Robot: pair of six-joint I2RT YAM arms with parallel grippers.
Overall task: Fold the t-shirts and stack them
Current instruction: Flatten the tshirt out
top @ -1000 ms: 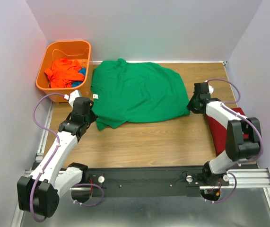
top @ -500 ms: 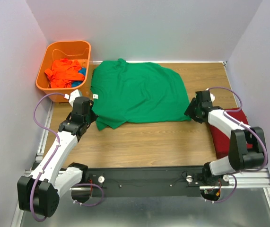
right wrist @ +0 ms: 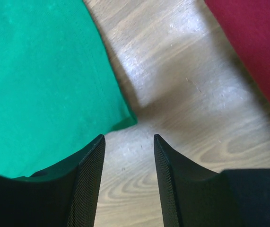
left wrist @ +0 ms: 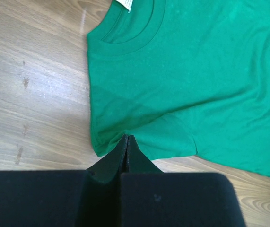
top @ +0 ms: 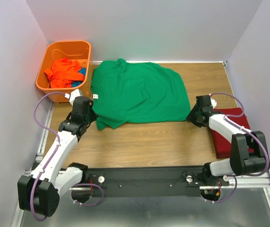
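Observation:
A bright green t-shirt (top: 137,94) lies spread flat on the wooden table, collar to the left. My left gripper (top: 91,118) is shut, its tips (left wrist: 127,138) pinching the near-left sleeve edge of the green t-shirt (left wrist: 191,75). My right gripper (top: 191,116) is open and empty. It hangs low over bare wood just beside the green t-shirt's near-right hem corner (right wrist: 125,120). A folded dark red t-shirt (top: 231,135) lies at the right edge, and also shows in the right wrist view (right wrist: 253,42). An orange t-shirt (top: 63,73) lies crumpled in the basket.
The orange plastic basket (top: 68,43) stands at the back left corner, with a bit of blue cloth (top: 82,72) beside the orange shirt. Walls close off the left, back and right. Bare wood (top: 149,142) stretches in front of the green shirt.
My right gripper has moved nearer along the green shirt's right edge, down to its near-right corner. The left arm has not moved, but the shirt's near-right corner has shifted a little nearer.

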